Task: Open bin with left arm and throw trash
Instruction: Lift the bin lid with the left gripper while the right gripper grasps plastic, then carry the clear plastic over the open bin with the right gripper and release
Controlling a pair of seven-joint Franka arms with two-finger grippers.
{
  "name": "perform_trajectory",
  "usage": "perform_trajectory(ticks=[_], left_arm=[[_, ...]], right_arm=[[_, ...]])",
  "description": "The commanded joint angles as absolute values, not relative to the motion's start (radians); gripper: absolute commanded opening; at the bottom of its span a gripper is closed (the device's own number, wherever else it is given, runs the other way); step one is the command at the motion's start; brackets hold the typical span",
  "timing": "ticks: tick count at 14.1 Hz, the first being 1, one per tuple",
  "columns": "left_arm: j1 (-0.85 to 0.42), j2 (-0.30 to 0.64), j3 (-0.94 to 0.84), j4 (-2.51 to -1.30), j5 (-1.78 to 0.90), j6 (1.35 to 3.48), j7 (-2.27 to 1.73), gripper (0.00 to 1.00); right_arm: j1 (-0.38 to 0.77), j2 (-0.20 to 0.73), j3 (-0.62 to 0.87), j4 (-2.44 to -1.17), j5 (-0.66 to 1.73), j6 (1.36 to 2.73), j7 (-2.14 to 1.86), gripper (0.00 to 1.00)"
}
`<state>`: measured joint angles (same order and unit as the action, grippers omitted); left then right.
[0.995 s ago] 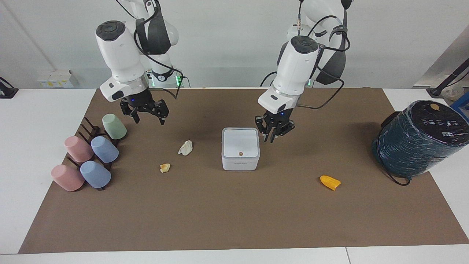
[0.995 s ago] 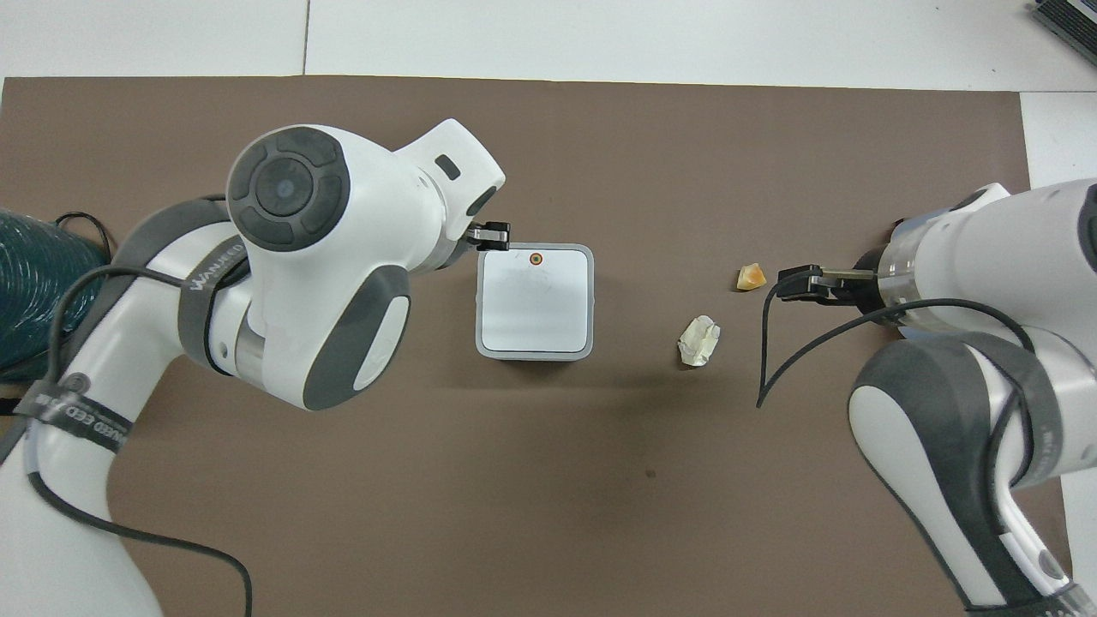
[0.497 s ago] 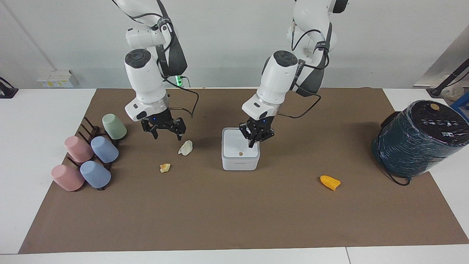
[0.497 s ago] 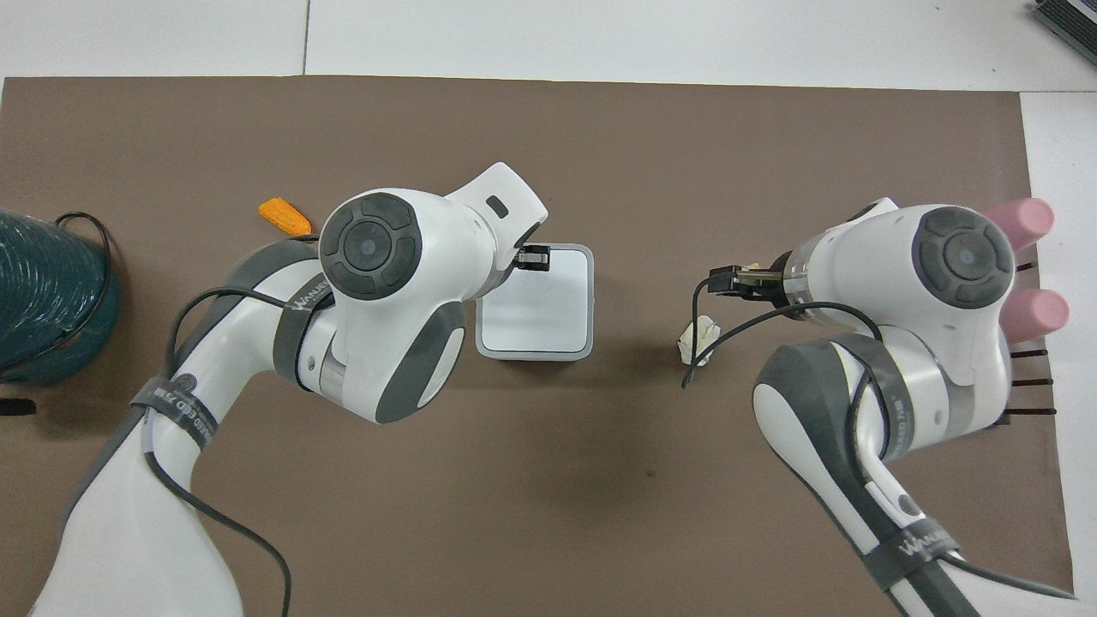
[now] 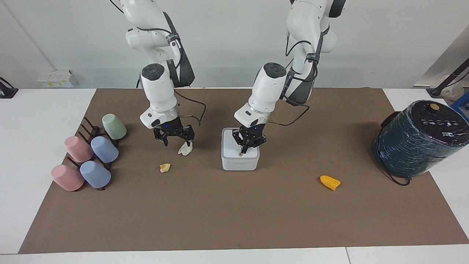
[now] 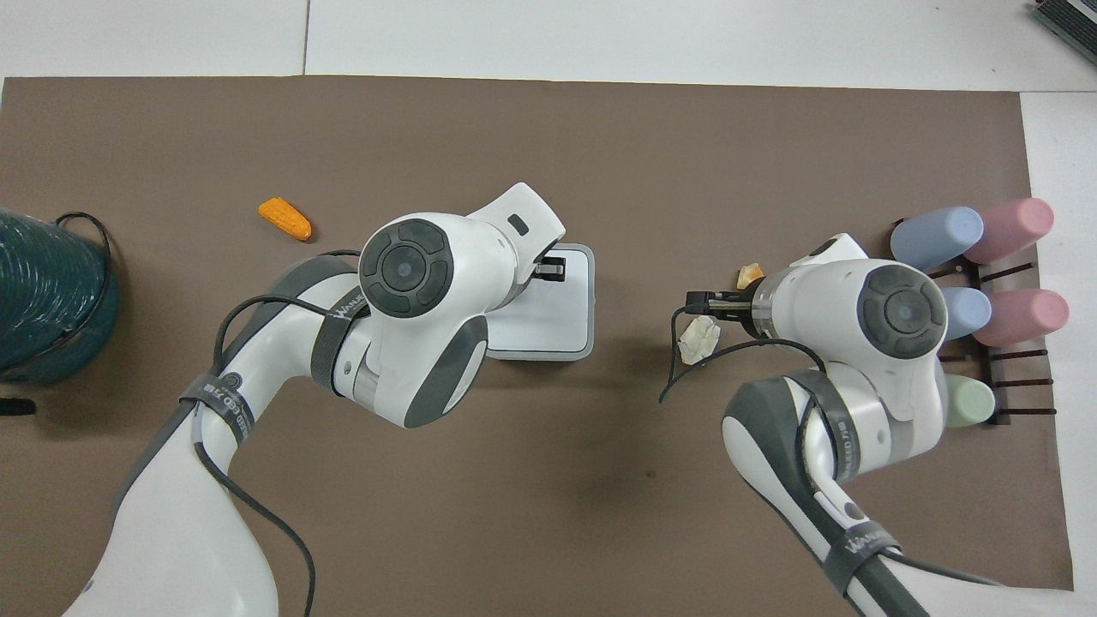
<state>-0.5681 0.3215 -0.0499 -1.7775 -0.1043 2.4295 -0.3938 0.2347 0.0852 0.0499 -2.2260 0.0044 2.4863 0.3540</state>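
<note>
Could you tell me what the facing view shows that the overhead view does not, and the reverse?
Only the facing view shows the bin's brownish dot with the left gripper just above it, and the right gripper open, low over the tissue wad. The overhead view adds nothing new; there the left arm hides much of the bin. Both show the orange peel piece, the small pale peel bit, the cups on their rack and the teal cylinder.

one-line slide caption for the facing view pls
Left end effector over the closed bin; right end effector, open, over the tissue wad.
</note>
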Motion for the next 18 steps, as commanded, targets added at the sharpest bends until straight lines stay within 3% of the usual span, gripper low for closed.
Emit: perform_trajectory(ticks=[1, 2, 3, 5, 6, 7, 8, 10, 12, 15, 18], left_arm=[[-0.578, 0.324, -0.037, -1.743, -0.118, 2.351, -0.4, 0.12], [-0.569, 0.319, -0.031, -1.665, -0.117, 2.233, -0.399, 0.12], [-0.551, 0.319, -0.028, -1.569, -0.118, 2.103, -0.396, 0.16], [-0.491, 0.319, -0.029, -1.455, -0.117, 1.915, -0.394, 0.21], [-0.476, 0.319, -0.026, -1.416, -0.114, 1.869, -0.394, 0.24], [-0.451, 0.321, -0.026, -1.395, -0.107, 1.843, -0.394, 0.32], [-0.431, 0.321, -0.026, -1.394, -0.101, 1.848, -0.388, 0.37], [-0.39, 0.325, -0.026, -1.401, -0.046, 1.879, -0.365, 0.49], [-0.338, 0.325, -0.026, -1.413, -0.02, 1.932, -0.318, 0.75], [-0.253, 0.314, -0.02, -1.495, -0.014, 2.037, -0.311, 0.96], [-0.218, 0.319, 0.009, -1.575, 0.008, 2.127, -0.33, 1.0]], right_arm=[[0.232, 0.112, 0.049, -2.253, -0.009, 2.532, 0.298, 0.86], [0.232, 0.11, 0.049, -2.275, -0.009, 2.561, 0.295, 0.81], [0.232, 0.109, 0.049, -2.296, -0.009, 2.588, 0.299, 0.69], [0.232, 0.107, 0.049, -2.347, -0.009, 2.663, 0.304, 0.59], [0.233, 0.109, 0.049, -2.349, -0.009, 2.669, 0.304, 0.41], [0.233, 0.109, 0.049, -2.345, -0.009, 2.669, 0.307, 0.09], [0.233, 0.109, 0.049, -2.345, -0.009, 2.669, 0.316, 0.0], [0.253, 0.103, 0.049, -2.335, -0.009, 2.665, 0.415, 0.0], [0.259, 0.097, 0.049, -2.289, -0.009, 2.642, 0.519, 0.0], [0.287, 0.095, 0.051, -2.156, -0.003, 2.484, 0.74, 0.0], [0.307, 0.115, 0.051, -2.022, 0.009, 2.383, 0.936, 0.0]])
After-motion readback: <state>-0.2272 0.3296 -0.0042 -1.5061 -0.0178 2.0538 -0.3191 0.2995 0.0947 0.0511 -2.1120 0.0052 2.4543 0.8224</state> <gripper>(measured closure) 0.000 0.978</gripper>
